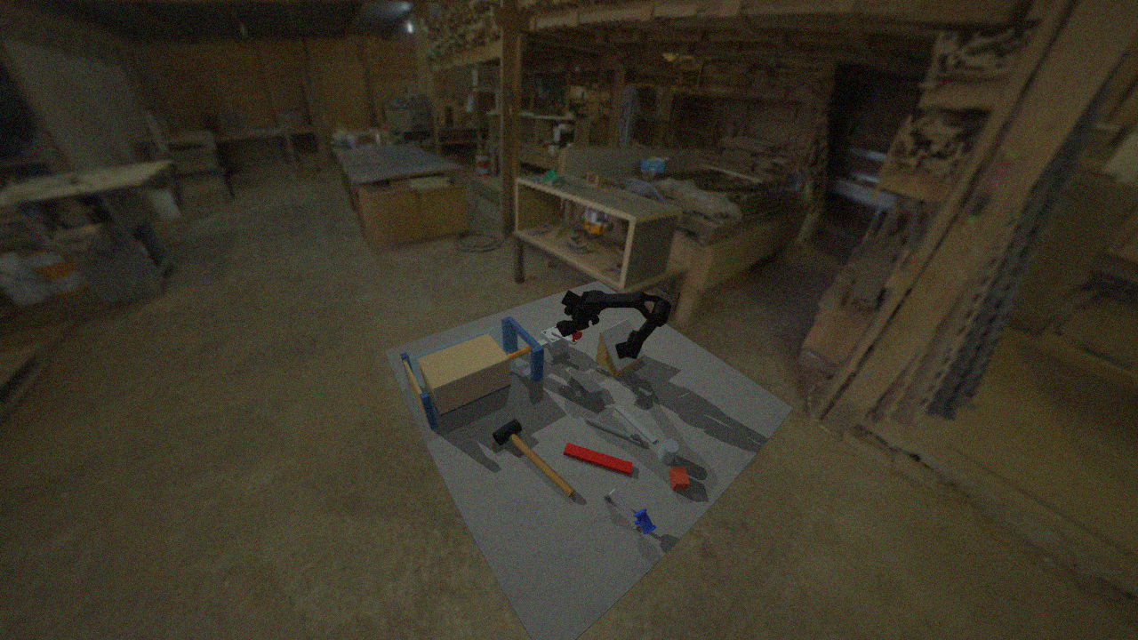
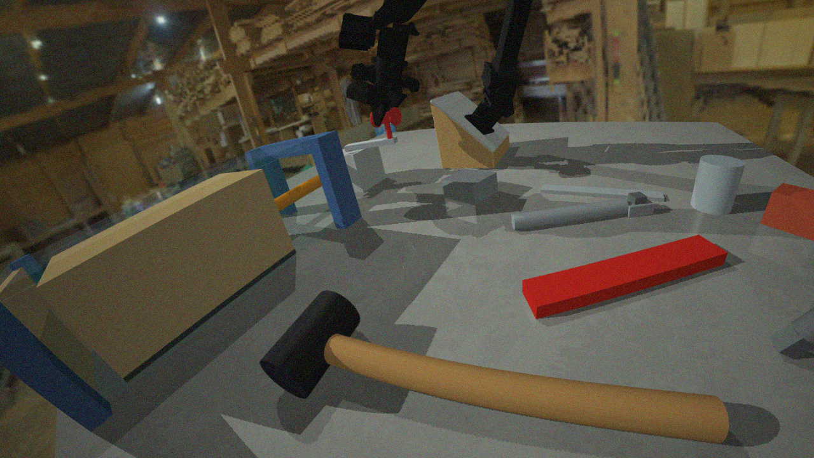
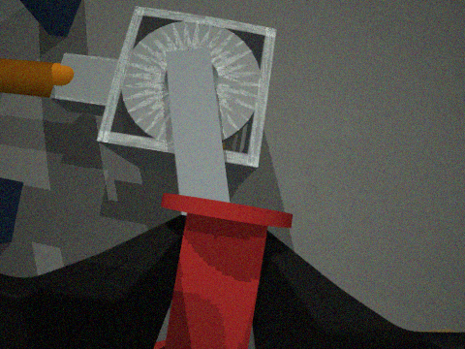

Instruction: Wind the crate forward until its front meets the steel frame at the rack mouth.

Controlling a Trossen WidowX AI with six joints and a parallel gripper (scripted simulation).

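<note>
The tan crate (image 1: 469, 380) (image 2: 170, 278) sits flat in the clear-panelled cubby. A gap separates its front from the blue frame (image 1: 536, 362) (image 2: 336, 185) at the rack mouth. An orange strap (image 1: 519, 352) (image 2: 299, 192) (image 3: 26, 76) runs from it through the frame towards the grey winch (image 1: 558, 348) (image 2: 367, 169) (image 3: 263, 92). The winch handle's flat arm (image 2: 369, 144) (image 3: 199, 126) lies across the winch top, its key end over the centre; the key itself is hidden. My gripper (image 2: 381, 118) (image 3: 221, 233) is shut on the handle's upright red grip, its fingers on both sides, beyond the winch's edge.
My arm's wedge base (image 1: 608, 357) (image 2: 461, 136) and a grey block (image 2: 471, 186) stand near the winch. A black-headed mallet (image 1: 545, 468) (image 2: 512, 392), red bar (image 1: 598, 459) (image 2: 623, 276), grey cylinder (image 1: 667, 450) (image 2: 717, 185), orange-red block (image 1: 678, 478) (image 2: 792, 210) and blue-ended tool (image 1: 644, 521) lie farther off.
</note>
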